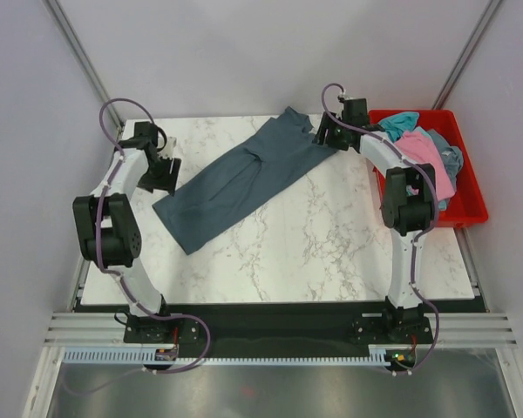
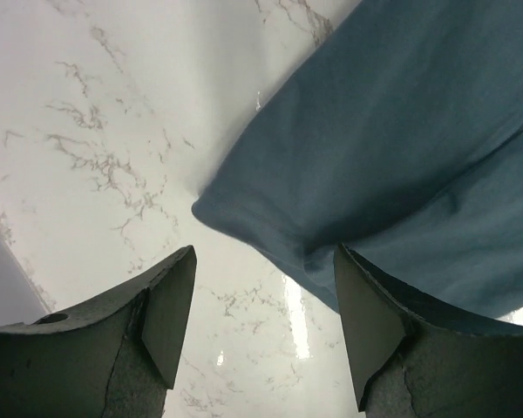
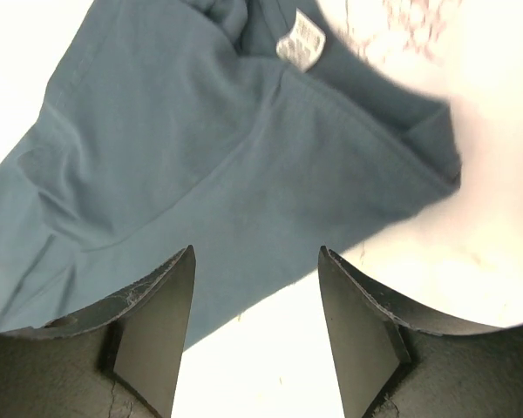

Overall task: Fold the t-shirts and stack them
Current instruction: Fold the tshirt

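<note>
Our left claw (image 2: 266, 326) hangs with its jaws apart and nothing clamped between them. Just ahead of it we see a rounded hem corner of the slate-blue t-shirt (image 2: 401, 148), which runs under the finger (image 2: 370, 335) on the right of the wrist view. The other finger sits over bare marbled table (image 2: 96, 131). The fingertips touch neither cloth nor table. From this claw the shirt stretches away across the table as a long narrow band towards our right claw (image 3: 257, 326).

That claw is also spread wide and grips nothing. Ahead of its fingers lies the shirt's far end, with white table showing between the fingertips just short of the cloth edge. Farther ahead of the claw, past a seam, we see the small white tag (image 3: 298, 41) beside bunched fabric at the collar. Off to the right in that wrist view, the shirt ends in a folded corner on the table.

On the outer side of the right claw, close beside that arm, stands the red bin (image 1: 472, 212) at the table's edge. In it we see a pink t-shirt (image 1: 427, 152) draped on top and a teal t-shirt (image 1: 401, 122) nearer the claw. A grey-blue cloth (image 1: 454, 162) lies on the side farther from the claw.
</note>
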You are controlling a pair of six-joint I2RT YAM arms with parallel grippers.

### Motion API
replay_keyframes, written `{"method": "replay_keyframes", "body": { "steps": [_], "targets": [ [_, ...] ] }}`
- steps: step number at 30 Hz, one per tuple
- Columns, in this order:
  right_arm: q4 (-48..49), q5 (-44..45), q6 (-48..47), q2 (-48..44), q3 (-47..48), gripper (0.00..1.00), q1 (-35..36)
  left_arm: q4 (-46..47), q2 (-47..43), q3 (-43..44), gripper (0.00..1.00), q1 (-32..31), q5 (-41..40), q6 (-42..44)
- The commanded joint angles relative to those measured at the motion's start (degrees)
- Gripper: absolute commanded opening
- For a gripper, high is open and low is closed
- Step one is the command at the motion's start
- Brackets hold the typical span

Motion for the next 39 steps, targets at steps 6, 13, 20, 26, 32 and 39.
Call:
{"method": "replay_keyframes", "body": {
  "steps": [6,13,20,26,32,39],
  "targets": [
    [3.63,-8.85,12.4,-2.12,-8.25,0.67,-2.07,1.36,8.42,6.69,0.72,1.59,-0.85,1.37],
    [4.41,-8.16,11.87,-0.8,-9.57,0.67,-2.69,1.71,12.47,8.98,0.72,2.82,-2.26,2.69],
    [4.94,-6.66,10.38,4.47,-4.48,0.65,-2.6,1.98,14.75,7.4,0.7,4.22,-3.05,3.66],
    [5.56,-5.17,10.46,6.67,-2.81,0.59,-2.6,1.98,15.81,6.96,0.64,4.4,-3.14,4.19],
    [5.91,-4.11,10.2,8.08,-0.96,0.51,-2.34,1.98,16.34,5.03,0.47,4.49,-2.96,4.98],
    [6.53,-3.59,9.76,9.48,0.88,0.35,-2.34,1.36,15.81,2.4,0.17,4.58,-1.74,5.33]
  ]
}}
